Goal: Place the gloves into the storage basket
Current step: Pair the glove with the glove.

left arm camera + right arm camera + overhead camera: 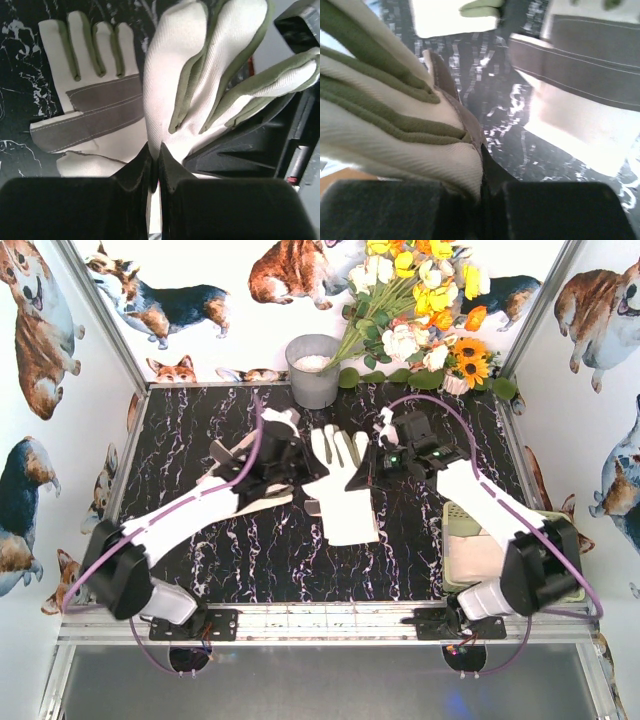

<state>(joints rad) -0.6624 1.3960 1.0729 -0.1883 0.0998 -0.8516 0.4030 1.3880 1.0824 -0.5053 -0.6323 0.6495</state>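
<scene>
We note:
- Left claw [155, 160] clenched on cream glove [200, 70], olive fingers fanned out.
- Right claw [482, 175] clenched on second glove [395, 135].
- Third glove [340, 485] flat on bench [200, 430] between the arms.
- Storage basket [460, 518] at right near edge, partly under right arm.

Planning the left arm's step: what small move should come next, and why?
Probably a slight lift: the left gripper is shut on a cream-white fabric glove with olive fingers, and the pale yellow-green slotted plastic basket sits far off to the right.
</scene>
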